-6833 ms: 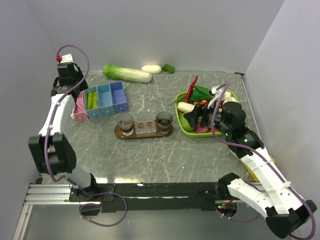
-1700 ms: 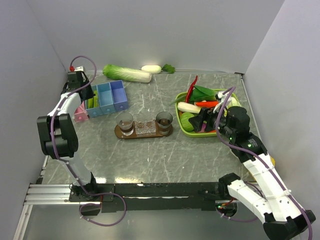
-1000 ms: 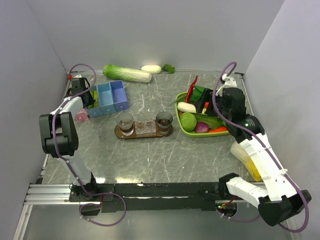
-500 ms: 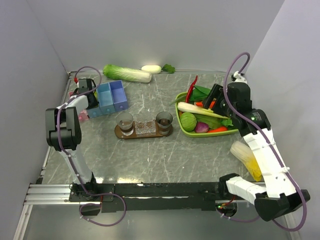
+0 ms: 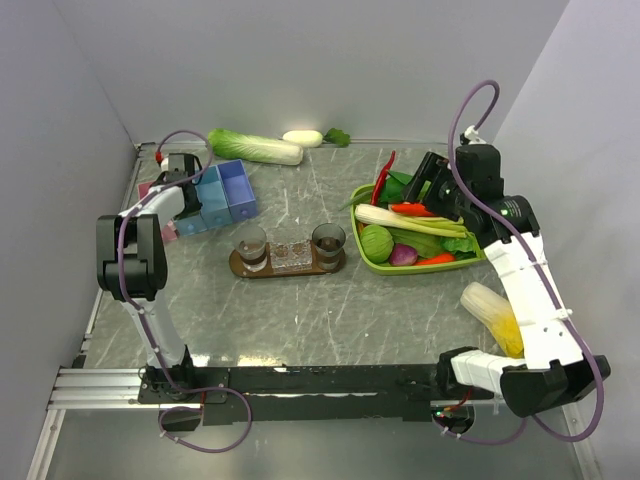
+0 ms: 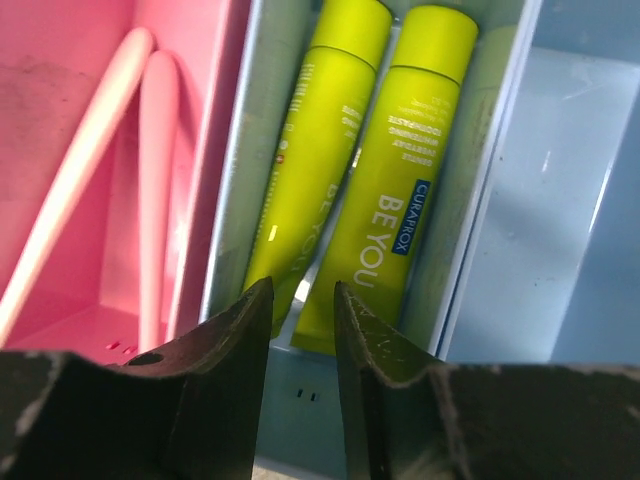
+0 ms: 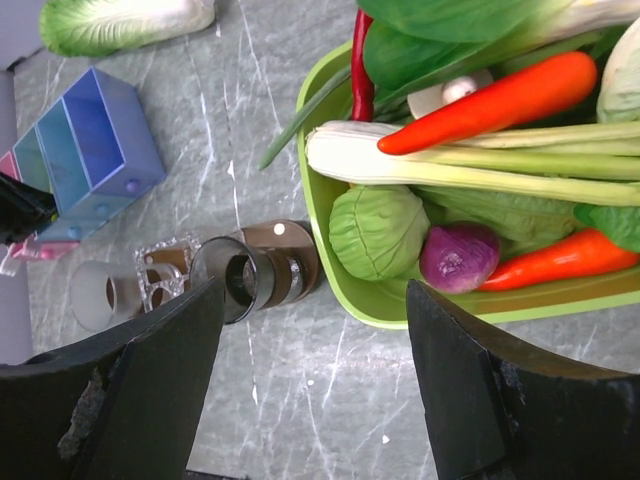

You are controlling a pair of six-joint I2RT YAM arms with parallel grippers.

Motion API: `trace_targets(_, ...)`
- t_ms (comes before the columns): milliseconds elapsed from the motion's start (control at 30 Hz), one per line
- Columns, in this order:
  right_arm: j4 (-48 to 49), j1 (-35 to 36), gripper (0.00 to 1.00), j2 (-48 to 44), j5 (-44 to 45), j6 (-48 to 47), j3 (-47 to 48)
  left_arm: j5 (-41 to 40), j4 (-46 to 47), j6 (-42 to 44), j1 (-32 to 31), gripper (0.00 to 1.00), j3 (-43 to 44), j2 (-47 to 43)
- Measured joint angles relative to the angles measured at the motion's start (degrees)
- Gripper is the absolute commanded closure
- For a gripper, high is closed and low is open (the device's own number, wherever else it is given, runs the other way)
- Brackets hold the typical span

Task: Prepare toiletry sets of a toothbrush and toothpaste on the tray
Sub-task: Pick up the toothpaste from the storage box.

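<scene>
I'm looking down on a grey, marble-veined worktop [image 5: 330, 320] boxed in by plain pale walls. The tray [image 5: 238, 266] lies near the middle with two dark tumblers [image 5: 250, 243] standing on it. A clear thing [image 5: 291, 254] sits between them, and I can't make out what it is. A lime-green basket [image 5: 420, 270] of vegetables sits to its right, and the blue box [image 5: 232, 192] is at far left.

From overhead, the left wrist hides that box's left end. The wrist camera shows the toothpaste [image 6: 385, 190], two tubes lying side by side in one compartment with their near ends hidden behind the fingers. The toothbrush [image 6: 75, 190] sticks lie in the pink compartment beside them, partly cut off.

The left arm [image 5: 130, 250] is folded steeply and tipped down into the box. The left jaws stand a narrow gap apart just above the tubes, gripping nothing. The right arm [image 5: 520, 270] reaches high over the basket, and the right jaws are spread wide and empty.
</scene>
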Motion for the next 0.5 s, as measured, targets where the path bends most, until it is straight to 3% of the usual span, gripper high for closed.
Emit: trace_targets(500,0.5,-2.2,0.20,1.7,-4.0,-2.3,2.1,-4.3,-3.7,-1.0,0.1,0.63,4.6,2.8)
